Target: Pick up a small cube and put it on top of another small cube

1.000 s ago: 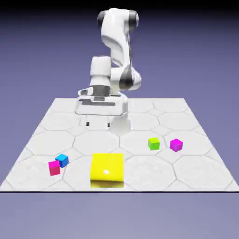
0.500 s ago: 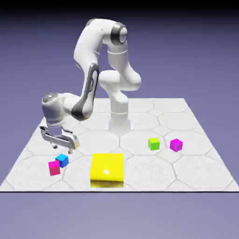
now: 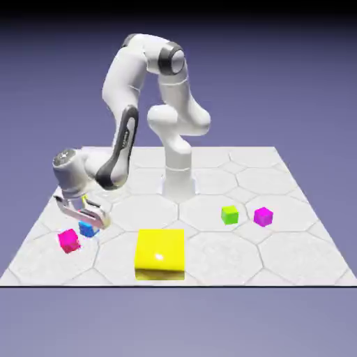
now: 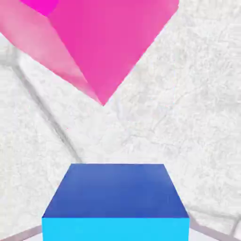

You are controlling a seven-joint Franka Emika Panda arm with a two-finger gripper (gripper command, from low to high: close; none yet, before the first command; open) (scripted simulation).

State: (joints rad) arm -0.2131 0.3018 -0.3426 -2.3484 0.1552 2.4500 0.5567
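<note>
Blue-violet backdrop is filling the space behind a pale bench point(image 3: 279, 209) that is showing a faint pattern of hexagonal tiles. At the exterior view's left, the white arm point(image 3: 125, 132) is bending down low over the bench, and the tool point(image 3: 85, 222) is sitting right over the blue cube point(image 3: 88, 229), which is held up off the bench and is partly covered by the fingers. The tool is closed on the cube, though the fingers are blurring together in the exterior view.

Just beside the blue cube, toward the exterior view's left, the pink cube point(image 3: 68, 240) is lying on the bench, looking tilted, though this is hard to judge at this size. In the hand view the pink cube point(image 4: 103, 42) is looming large at the top, turned corner-down and cut off by the edge, while the blue cube point(image 4: 116, 200) is filling the bottom middle, its lower part also cut off.

The yellow block point(image 3: 160, 254) is lying flat near the front edge, close to the blue cube on the exterior view's right. The green cube point(image 3: 229, 215) is sitting well apart on the right half, with the magenta cube point(image 3: 263, 217) near it on its right.
</note>
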